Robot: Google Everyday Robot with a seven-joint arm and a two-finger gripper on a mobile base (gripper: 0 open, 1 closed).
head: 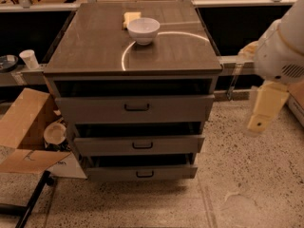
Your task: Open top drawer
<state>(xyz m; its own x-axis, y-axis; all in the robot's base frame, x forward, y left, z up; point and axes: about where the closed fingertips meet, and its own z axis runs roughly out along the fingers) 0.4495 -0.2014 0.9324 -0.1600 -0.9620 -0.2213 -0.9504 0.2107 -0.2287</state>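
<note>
Grey-brown is the colour of the cabinet [95, 46] in the middle of the room, and it has three drawers, one above the other. The top drawer [95, 110] is the highest one, right under the flat cabinet top, and its front is taller than the other two. A small black handle [137, 107] sits in the middle of that front. A dark gap shows between the front and the cabinet top. Under it come the middle drawer [104, 145] and the bottom drawer [109, 173], each with a little black handle and a dark gap over it. On the cabinet top stands a white bowl [143, 30], near the back, and a yellow block [130, 18] lies just behind it. The robot's arm [280, 51] comes in from the right side, white and round. Its gripper [261, 118] is cream coloured and hangs down to the right of the cabinet, about level with the top drawer but well apart from it, over the speckled floor [237, 184]. The gripper is open. On the left, an open cardboard box [23, 122] rests on the floor just beside the cabinet, and a white paper cup [30, 59] stands on a ledge behind it.
</note>
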